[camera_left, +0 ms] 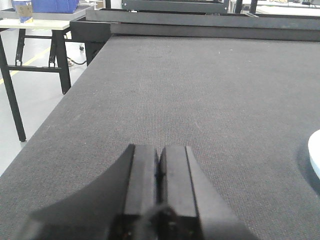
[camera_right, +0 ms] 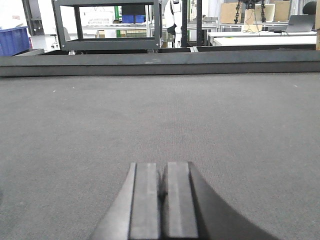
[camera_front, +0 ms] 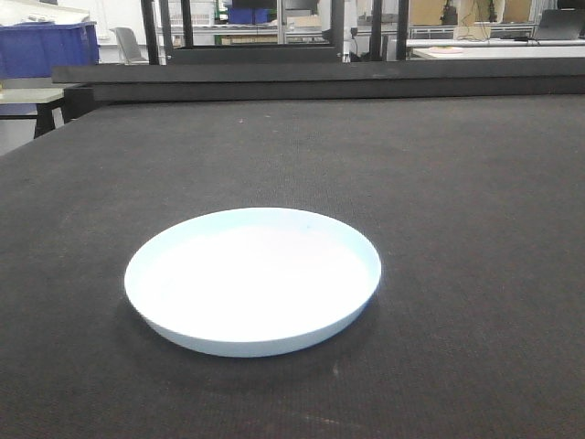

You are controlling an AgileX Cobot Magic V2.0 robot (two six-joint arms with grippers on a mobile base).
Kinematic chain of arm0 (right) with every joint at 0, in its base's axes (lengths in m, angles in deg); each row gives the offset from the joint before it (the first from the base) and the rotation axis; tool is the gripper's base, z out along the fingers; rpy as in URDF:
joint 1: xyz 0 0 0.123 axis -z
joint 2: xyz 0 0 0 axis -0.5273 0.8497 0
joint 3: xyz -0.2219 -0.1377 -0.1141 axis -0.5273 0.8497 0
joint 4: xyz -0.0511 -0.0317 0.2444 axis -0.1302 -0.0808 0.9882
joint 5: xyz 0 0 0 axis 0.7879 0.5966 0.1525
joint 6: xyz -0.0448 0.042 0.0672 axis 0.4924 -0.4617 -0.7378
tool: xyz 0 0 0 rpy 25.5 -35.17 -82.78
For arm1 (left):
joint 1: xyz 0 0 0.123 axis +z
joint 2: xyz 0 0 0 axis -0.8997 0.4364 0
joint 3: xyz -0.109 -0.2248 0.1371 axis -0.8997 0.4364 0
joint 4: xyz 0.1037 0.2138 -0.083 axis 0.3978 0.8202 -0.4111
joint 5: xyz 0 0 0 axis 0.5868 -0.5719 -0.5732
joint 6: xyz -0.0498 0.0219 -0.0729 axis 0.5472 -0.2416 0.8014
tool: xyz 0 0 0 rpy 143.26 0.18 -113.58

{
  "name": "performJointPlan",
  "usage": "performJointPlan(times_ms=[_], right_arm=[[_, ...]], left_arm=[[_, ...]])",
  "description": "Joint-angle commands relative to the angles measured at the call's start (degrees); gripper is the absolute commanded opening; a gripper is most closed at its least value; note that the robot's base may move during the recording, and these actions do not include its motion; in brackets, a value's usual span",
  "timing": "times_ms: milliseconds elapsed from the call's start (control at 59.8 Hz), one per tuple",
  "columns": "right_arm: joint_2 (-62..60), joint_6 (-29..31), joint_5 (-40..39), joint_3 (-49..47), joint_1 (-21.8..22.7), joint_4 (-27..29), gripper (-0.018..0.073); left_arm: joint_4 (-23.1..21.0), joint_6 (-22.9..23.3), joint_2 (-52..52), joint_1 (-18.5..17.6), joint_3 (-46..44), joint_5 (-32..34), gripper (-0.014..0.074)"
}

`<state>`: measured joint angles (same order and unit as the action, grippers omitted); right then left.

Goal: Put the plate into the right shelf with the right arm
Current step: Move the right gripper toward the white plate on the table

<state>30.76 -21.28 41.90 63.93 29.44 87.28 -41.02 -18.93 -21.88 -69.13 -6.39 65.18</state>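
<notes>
The white plate point(camera_front: 253, 279) with a pale-blue tint lies flat on the dark grey felt table point(camera_front: 457, 183), near the front middle. Its edge shows at the right border of the left wrist view point(camera_left: 315, 157). My left gripper point(camera_left: 159, 152) is shut and empty, low over the table to the left of the plate. My right gripper point(camera_right: 161, 167) is shut and empty, low over bare felt; the plate is out of its view. Neither gripper shows in the front view. The stainless-steel right shelf is not in view.
A raised dark ledge point(camera_front: 320, 82) runs along the table's far edge. Beyond it stand a black-framed rack point(camera_right: 107, 25), blue bins point(camera_front: 46, 46) and desks. The table's left edge point(camera_left: 45, 135) drops to the floor beside a side table point(camera_left: 35, 30).
</notes>
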Motion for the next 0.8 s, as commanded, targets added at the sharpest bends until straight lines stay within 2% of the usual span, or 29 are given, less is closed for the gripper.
performJointPlan(times_ms=[0, 585, 786], right_arm=[[-0.8, 0.3, -5.2, -0.2, 0.2, -0.2, 0.0055], [-0.8, 0.3, -5.4, -0.2, 0.2, -0.2, 0.0055], [-0.8, 0.3, -11.9, -0.2, 0.2, -0.2, 0.0055]], left_arm=[[-0.3, 0.2, -0.4, -0.4, 0.5, 5.0, -0.0047], [-0.3, 0.2, -0.4, -0.4, 0.5, 5.0, -0.0047], [-0.3, 0.2, -0.4, -0.4, 0.5, 5.0, -0.0047]])
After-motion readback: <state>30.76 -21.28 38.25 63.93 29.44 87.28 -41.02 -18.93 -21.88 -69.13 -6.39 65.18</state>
